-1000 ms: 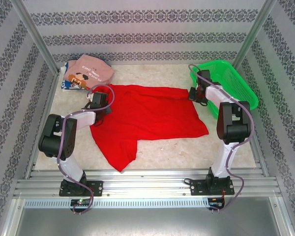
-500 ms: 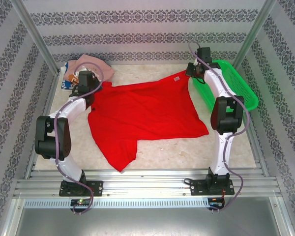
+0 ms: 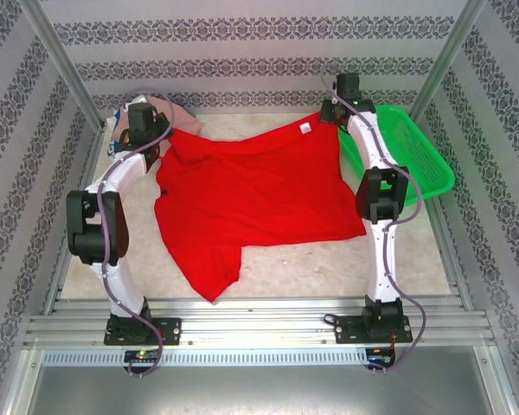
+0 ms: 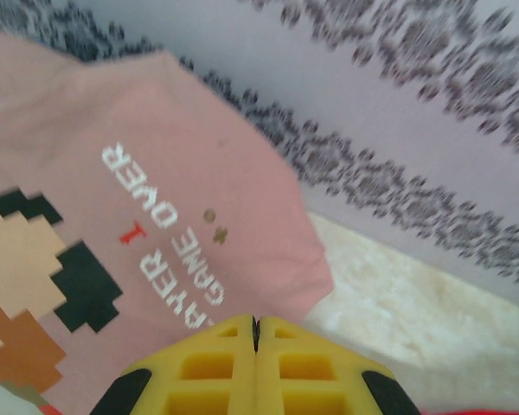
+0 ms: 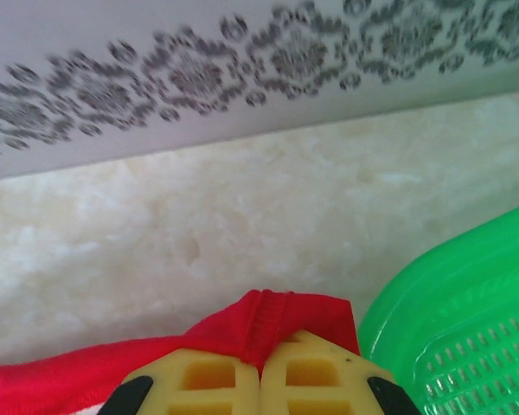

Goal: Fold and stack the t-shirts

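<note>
The right tool (image 5: 259, 359) is clamped on the hem of the red shirt (image 3: 251, 194). The left tool (image 4: 255, 333) has its jaws pressed together, seemingly pinching the shirt's other far corner, so the far edge hangs slack between them and the rest lies spread on the counter (image 3: 329, 259). This looks like the spreading step before a first fold; next the far edge wants laying down flat and square, clear of the pink shirt (image 4: 182, 190) just beyond the red shirt's far-left corner and the green basket (image 3: 415, 147) just beside its right edge, all on pale stone-look counter inside patterned walls (image 3: 259, 69).
</note>
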`<action>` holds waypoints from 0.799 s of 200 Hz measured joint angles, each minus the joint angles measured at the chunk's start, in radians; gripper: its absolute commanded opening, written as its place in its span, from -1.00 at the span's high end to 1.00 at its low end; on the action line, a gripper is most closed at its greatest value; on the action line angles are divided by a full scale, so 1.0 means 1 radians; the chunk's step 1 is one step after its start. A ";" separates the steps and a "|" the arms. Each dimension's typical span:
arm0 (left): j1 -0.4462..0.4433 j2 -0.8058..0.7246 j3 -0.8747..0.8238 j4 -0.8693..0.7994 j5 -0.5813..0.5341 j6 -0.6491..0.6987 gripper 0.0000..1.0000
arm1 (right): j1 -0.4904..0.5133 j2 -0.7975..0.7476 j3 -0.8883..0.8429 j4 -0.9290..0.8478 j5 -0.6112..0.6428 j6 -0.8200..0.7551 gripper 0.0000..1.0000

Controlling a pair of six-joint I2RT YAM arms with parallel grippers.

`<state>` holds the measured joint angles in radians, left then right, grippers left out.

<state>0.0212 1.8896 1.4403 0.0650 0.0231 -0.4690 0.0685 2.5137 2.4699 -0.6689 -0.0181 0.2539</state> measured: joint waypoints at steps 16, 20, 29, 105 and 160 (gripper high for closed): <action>0.000 0.045 0.005 -0.006 0.004 0.010 1.00 | 0.002 0.019 0.000 -0.014 0.020 -0.004 1.00; 0.000 0.054 0.007 -0.007 0.004 0.011 1.00 | 0.002 0.023 0.000 -0.016 0.027 -0.007 1.00; 0.000 0.075 0.014 -0.010 0.004 0.018 1.00 | 0.005 0.028 0.000 -0.016 0.041 -0.015 0.98; 0.000 0.111 0.093 -0.006 0.045 0.048 1.00 | 0.006 0.045 0.035 -0.016 0.142 -0.073 0.97; 0.001 0.047 -0.060 0.082 0.103 0.055 1.00 | 0.024 -0.008 -0.098 0.067 0.141 -0.079 1.00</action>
<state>0.0219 1.9366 1.3808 0.1471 0.1257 -0.4145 0.0929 2.5057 2.3722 -0.6018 0.1230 0.1745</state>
